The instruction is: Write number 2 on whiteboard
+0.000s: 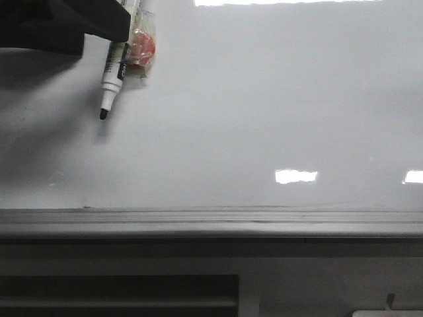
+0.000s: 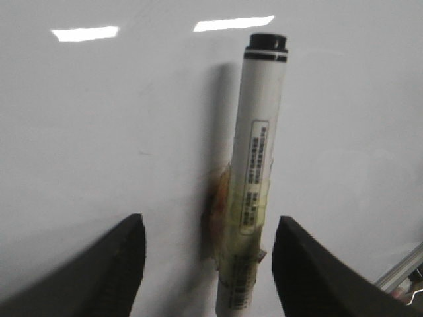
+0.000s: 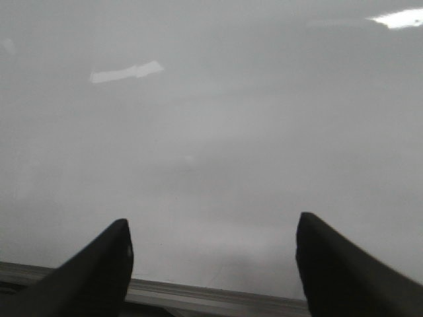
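The whiteboard is glossy white-grey and fills most of the front view, with a grey ledge along its lower edge. No number 2 or other stroke shows on it. A white marker pen with a black tip lies on the board at the upper left. A red thing in a clear wrapper lies beside its barrel. In the left wrist view my left gripper is wide open, and the marker lies between the fingers untouched by them. My right gripper is open and empty over the board near the ledge.
Below the ledge is a grey panel with a dark slot. A white object peeks in at the bottom right corner. A metal edge shows at the side of the left wrist view.
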`<state>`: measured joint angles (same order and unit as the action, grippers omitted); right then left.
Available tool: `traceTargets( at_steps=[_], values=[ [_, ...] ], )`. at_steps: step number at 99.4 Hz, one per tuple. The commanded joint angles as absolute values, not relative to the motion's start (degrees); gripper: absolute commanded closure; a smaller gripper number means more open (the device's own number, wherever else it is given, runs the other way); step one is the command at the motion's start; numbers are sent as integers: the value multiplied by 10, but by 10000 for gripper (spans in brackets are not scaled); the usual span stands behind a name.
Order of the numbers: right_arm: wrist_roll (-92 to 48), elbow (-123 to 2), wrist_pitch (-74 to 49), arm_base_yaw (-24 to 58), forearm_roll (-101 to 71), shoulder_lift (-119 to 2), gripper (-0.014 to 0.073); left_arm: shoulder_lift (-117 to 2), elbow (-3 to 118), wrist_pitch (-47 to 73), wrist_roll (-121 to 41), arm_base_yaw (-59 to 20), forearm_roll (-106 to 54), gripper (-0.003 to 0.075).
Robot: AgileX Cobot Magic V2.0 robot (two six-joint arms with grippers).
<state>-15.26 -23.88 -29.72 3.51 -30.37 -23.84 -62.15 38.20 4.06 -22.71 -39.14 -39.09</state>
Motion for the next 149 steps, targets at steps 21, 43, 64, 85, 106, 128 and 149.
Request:
traceTargets(
  at_steps=[21,43,64,85,106,128,149],
  values=[
    [-158,-260,-254,36,-314,-246,126,-632,407,11,-227,-395,-392,358],
    [-158,-260,-254,36,-314,-246,126,-654,407,12,-227,-395,-392,377],
    [-158,-260,-254,36,-314,-246,126,-666,407,11,-227,-395,-394,521],
    [-158,-260,-259,36,-314,-246,126,-665,408,29,-227,-395,-394,740],
    [-168,-260,-289,37,-343,-248,127,-632,416,62,-230,-395,-362,741],
    [-362,-301,-372,60,-534,-309,127,-615,478,270,-342,-395,-340,741],
    [-496,-387,-501,69,-635,-416,127,-615,523,380,-458,-395,-366,741]
  ],
)
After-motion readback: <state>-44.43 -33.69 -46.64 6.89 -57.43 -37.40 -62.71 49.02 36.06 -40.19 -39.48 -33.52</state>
